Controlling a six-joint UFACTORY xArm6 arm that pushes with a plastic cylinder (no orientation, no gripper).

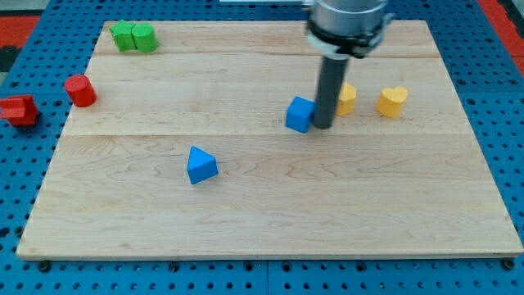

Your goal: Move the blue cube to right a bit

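The wooden tabletop (270, 205) has open room across its lower half. There is no gripper, only a rod: my tip (323, 126) holds nothing and touches the right side of the blue cube (300, 114), just above centre. A yellow block (347, 97) sits just right of the rod.

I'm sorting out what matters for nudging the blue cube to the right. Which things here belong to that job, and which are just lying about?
In the job:
- blue cube
- my tip, right beside the cube on its right side

Lying about:
- blue triangular block
- two yellow blocks
- two green blocks
- two red blocks, the left one off the board
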